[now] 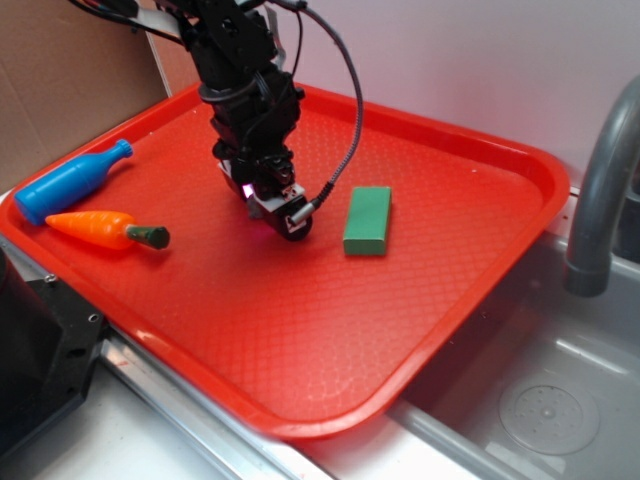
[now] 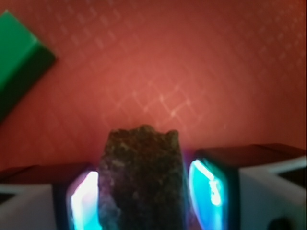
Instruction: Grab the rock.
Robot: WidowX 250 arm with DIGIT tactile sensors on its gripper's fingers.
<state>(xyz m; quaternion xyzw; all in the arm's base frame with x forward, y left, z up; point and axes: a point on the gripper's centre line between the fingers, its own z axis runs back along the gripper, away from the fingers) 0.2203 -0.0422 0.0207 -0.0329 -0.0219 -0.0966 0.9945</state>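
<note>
Behind the scene stands a pale lilac-white wall point(image 1: 480, 60), evenly lit, with a sheet of brown cardboard point(image 1: 60, 70) leaning at the far left. A big red plastic tray point(image 1: 300, 330) with a diamond-textured surface fills the middle, bright under soft light. To the right sits a stainless steel sink point(image 1: 540, 390), its round drain point(image 1: 550, 412) visible near the front, and 1 grey curved faucet point(image 1: 600, 180) rises at the right edge.

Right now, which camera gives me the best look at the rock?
The wrist view: the rock fills the foreground between the pincer fingers, rough surface visible though blurred. In the exterior view the arm hides it.
</note>
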